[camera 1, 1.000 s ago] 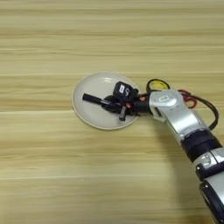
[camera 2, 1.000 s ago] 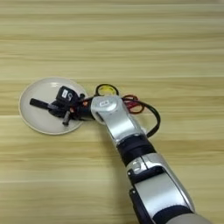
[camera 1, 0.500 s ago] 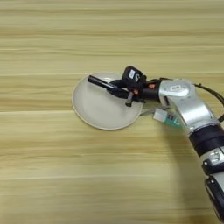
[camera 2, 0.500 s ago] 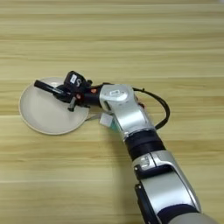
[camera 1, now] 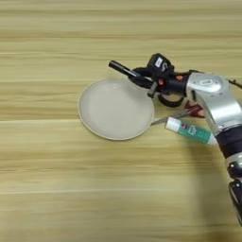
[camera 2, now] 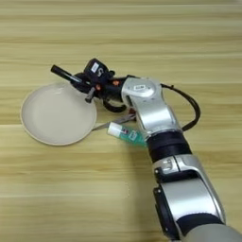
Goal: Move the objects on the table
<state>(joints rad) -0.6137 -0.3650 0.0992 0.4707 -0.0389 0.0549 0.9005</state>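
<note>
Marker pen, slim and black, is clamped in the right hand and held over the plate's far right rim, its free end pointing up-left past the rim. Glue stick, white with a teal-green label, lies on the counter just right of the cream plate, under the silver forearm. Red-handled scissors and a black roll of tape sit near the wrist.

1 plate, 1 marker, 1 glue stick, 1 pair of scissors, 1 roll of tape
</note>
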